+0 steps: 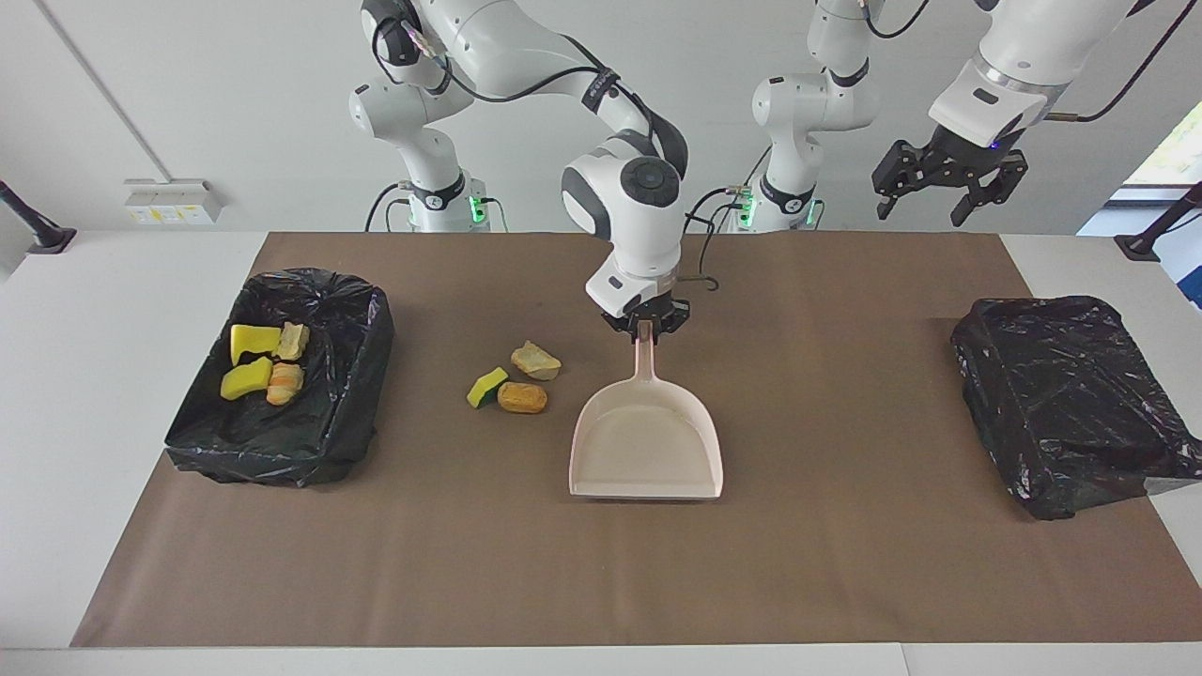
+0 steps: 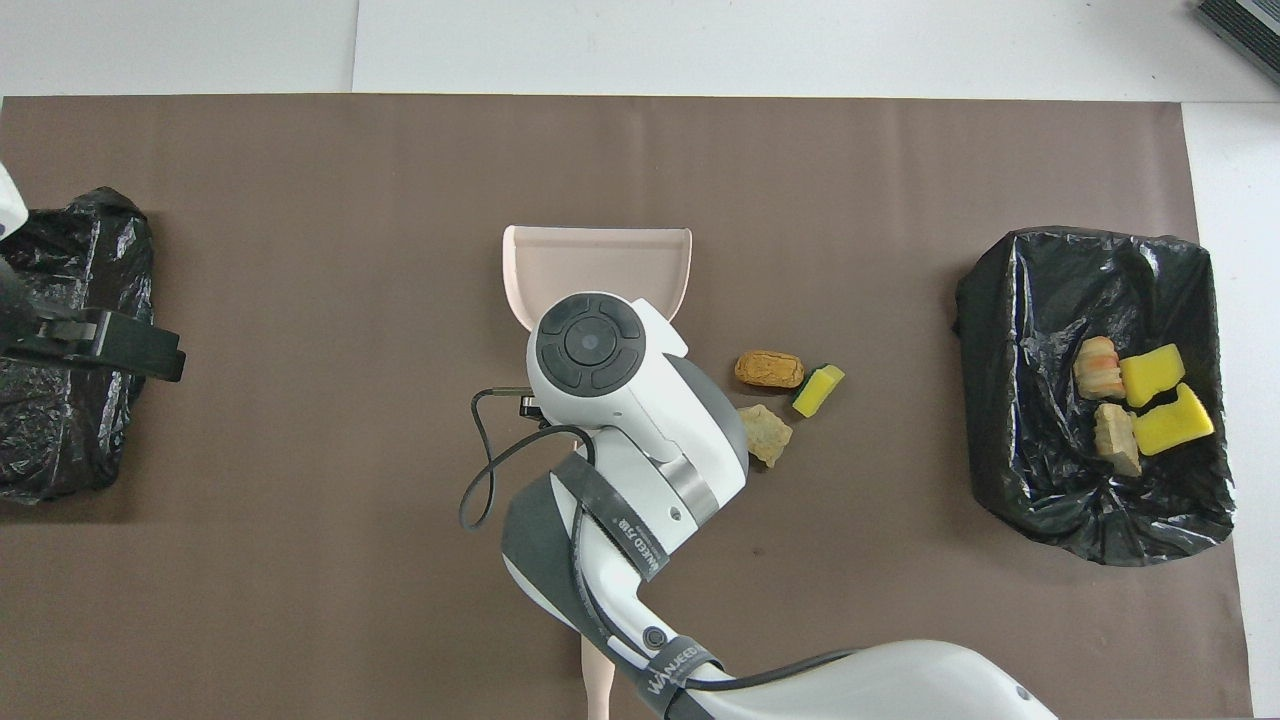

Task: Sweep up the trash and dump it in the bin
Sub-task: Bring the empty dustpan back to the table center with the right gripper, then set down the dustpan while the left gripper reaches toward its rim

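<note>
My right gripper (image 1: 645, 333) is shut on the handle of the pale pink dustpan (image 1: 646, 441), which I hold with its handle raised off the brown mat and its mouth away from the robots; it also shows in the overhead view (image 2: 597, 260). Three trash pieces lie on the mat beside the pan, toward the right arm's end: a green-backed yellow sponge (image 1: 486, 387), a tan lump (image 1: 535, 361) and an orange lump (image 1: 522, 397). Several more pieces, among them yellow sponges (image 1: 249, 361), lie in the black-lined bin (image 1: 362, 376). My left gripper (image 1: 925, 208) hangs open and empty high over the left arm's end.
A second black-bagged bin (image 1: 1071, 404) sits at the left arm's end of the mat. A beige handle (image 2: 597, 690) pokes out under the right arm at the robots' edge of the mat. The right arm's wrist (image 2: 600, 360) hides the pan's handle from above.
</note>
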You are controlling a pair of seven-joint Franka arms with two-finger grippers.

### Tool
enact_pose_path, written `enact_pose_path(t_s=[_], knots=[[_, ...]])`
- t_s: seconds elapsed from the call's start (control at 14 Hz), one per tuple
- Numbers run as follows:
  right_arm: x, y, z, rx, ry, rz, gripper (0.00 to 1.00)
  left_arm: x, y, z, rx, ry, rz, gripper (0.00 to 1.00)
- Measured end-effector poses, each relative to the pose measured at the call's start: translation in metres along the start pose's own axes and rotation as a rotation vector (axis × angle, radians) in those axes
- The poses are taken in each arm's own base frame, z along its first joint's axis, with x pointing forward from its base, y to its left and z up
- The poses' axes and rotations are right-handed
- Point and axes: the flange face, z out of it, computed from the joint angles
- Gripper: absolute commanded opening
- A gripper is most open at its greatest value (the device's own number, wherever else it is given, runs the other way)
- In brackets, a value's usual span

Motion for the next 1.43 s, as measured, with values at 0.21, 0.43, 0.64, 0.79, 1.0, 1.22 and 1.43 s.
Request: enact_pose_path(t_s=[0.21, 0.43, 0.64, 0.79, 1.0, 1.22, 1.43], knots=[[0.008, 0.002, 0.009, 0.007, 0.005, 0.012, 0.03, -0.001, 0.0, -0.001, 0.0, 0.001, -0.001, 1.0], [0.01, 0.002, 0.013, 0.008, 0.007, 0.014, 1.0, -0.002, 0.0, -0.003, 0.001, 0.004, -0.001, 1.0], [0.009, 0.0, 0.01, 0.004, 0.004, 0.008, 1.0, -0.002, 0.0, -0.003, 0.001, 0.004, -0.001, 1.0], [0.01, 0.008, 0.003, -0.021, -0.02, 0.018, 1.0, -0.002, 0.0, -0.003, 0.001, 0.005, -0.001, 1.0], [0.009, 0.031, -0.04, -0.051, -0.046, 0.029, 1.0, 0.0, 0.002, 0.0, 0.0, 0.001, 0.004, 1.0], [-0.02, 0.048, -0.108, -0.049, -0.066, 0.022, 1.0, 0.019, 0.012, 0.014, -0.003, 0.023, 0.027, 1.0], [-0.069, 0.059, -0.141, -0.092, -0.137, -0.006, 1.0, 0.056, 0.053, 0.053, -0.015, 0.038, 0.099, 1.0]])
